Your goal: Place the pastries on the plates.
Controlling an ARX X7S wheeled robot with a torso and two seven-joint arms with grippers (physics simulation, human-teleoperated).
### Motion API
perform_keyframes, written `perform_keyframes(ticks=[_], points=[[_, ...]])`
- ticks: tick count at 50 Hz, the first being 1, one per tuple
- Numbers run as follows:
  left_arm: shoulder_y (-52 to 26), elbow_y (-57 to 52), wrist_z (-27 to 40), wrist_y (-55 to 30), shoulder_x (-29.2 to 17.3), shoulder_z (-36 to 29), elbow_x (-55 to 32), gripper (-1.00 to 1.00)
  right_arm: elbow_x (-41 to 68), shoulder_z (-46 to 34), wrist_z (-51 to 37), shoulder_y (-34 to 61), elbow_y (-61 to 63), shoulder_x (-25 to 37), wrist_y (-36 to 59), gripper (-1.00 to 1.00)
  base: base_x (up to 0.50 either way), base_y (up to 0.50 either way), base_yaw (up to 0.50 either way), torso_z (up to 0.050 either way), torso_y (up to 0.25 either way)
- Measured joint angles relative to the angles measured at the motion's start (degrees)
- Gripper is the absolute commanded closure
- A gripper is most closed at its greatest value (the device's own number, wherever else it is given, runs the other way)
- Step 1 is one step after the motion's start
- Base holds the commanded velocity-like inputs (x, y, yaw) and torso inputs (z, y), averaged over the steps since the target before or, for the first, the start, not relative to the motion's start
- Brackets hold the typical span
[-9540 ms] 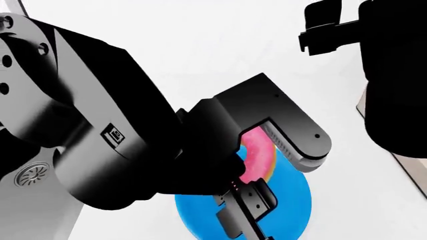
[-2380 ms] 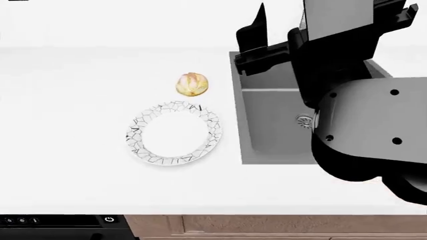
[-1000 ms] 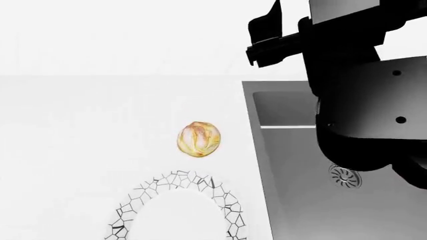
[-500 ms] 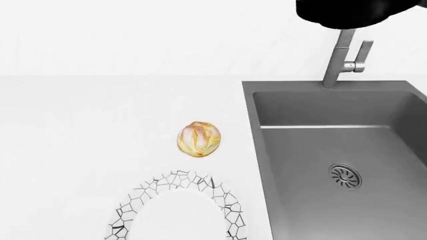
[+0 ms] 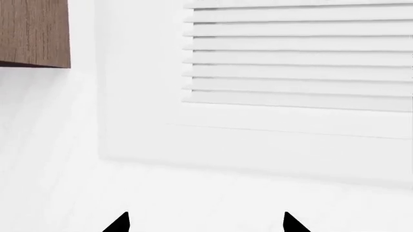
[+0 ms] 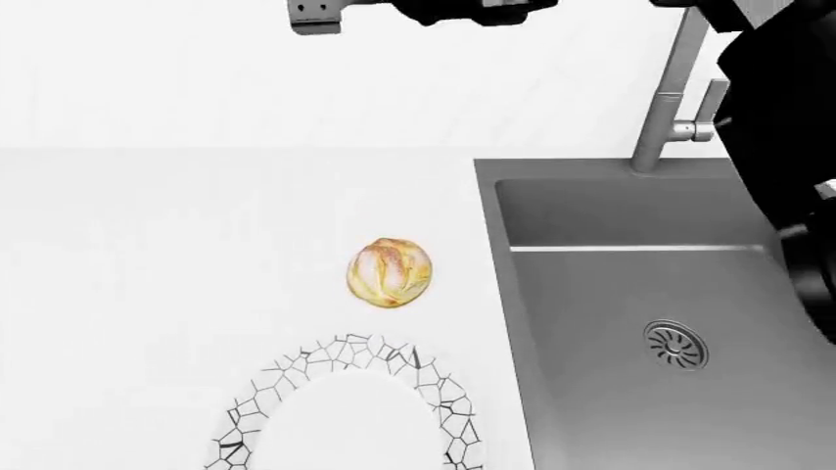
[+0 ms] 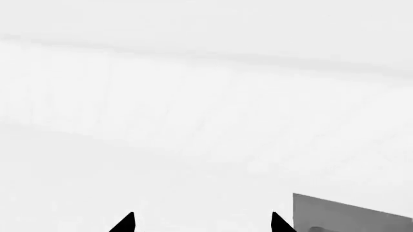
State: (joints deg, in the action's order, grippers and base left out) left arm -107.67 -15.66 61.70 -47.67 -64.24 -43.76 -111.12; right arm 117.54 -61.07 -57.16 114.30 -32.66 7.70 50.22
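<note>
The glazed bun (image 6: 390,273) waits just beside the mosaic-rimmed plate (image 6: 438,397); both grippers' fingers stand apart, empty, ready for grasping.

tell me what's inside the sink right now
The sink shows only its round drain on a bare grey floor. The robot's dark right arm covers its far right side, so that part cannot be seen.

My head view shows a smooth matt white surface (image 6: 157,245). The bun (image 6: 390,273) has a glossy golden-brown glaze. The sink (image 6: 627,294) is matt grey metal; the faucet (image 6: 669,98) is brushed metal. My left wrist view shows a brown wood-grain cabinet (image 5: 34,32) and white matt slats (image 5: 297,53).
</note>
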Motion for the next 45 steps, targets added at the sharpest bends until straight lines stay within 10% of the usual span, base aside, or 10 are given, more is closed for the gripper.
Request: perform_keyframes(ticks=[45], points=[[-1.13, 0.74, 0.16, -1.47, 1.26, 0.32, -0.29, -1.0, 8.36, -5.42, 0.09, -10.95, 1.93, -0.01, 10.65, -1.0, 0.0, 0.0, 0.0, 0.0, 0.0]])
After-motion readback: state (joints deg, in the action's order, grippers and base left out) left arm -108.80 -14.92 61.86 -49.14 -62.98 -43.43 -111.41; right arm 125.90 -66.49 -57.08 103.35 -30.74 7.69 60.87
